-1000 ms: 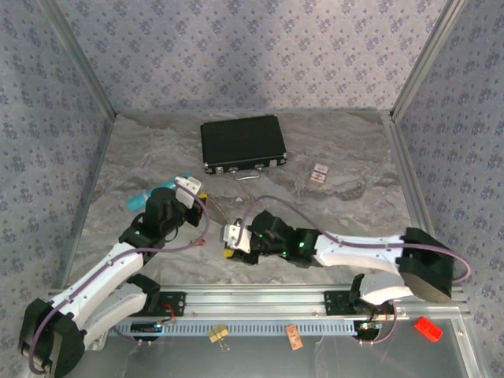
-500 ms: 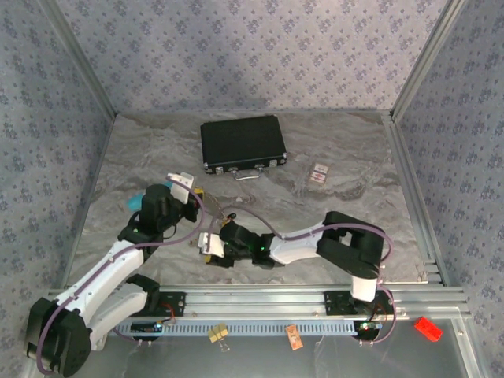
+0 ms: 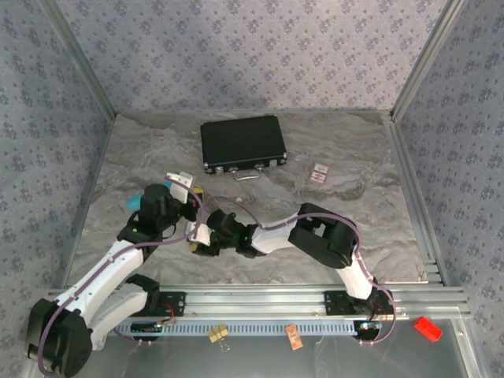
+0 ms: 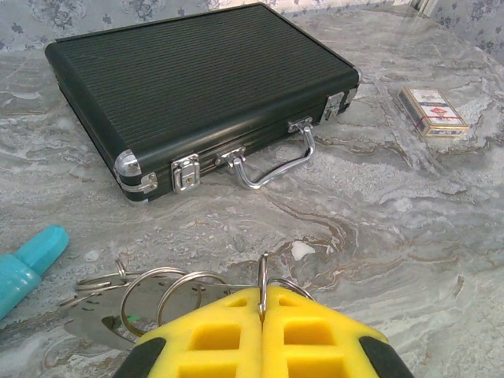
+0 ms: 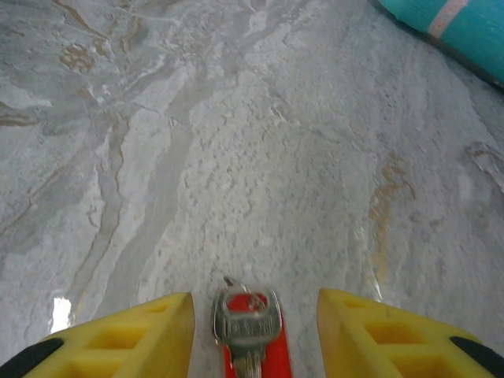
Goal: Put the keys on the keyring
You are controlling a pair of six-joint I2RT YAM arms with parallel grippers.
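My left gripper (image 4: 264, 293) is shut on the keyring (image 4: 264, 272): one thin metal ring stands on edge between the yellow fingertips. More rings (image 4: 150, 295) and a flat metal piece hang just left of it above the table. From above, the left gripper (image 3: 191, 189) sits at the table's left centre. My right gripper (image 5: 253, 303) is open and low over the table. A silver key on a red tag (image 5: 248, 327) lies between its fingers, clear of both. Seen from above, the right gripper (image 3: 200, 237) is just below the left one.
A black case (image 3: 242, 143) with a metal handle lies at the back, a small card box (image 3: 319, 173) to its right. A teal pen (image 3: 138, 202) lies left of the left gripper. A yellow binder clip (image 3: 218, 333) and a red piece (image 3: 428, 327) sit on the front rail.
The right arm has reached left across the table toward the left gripper, and its jaws have widened. The left gripper has shifted only slightly and stays shut.
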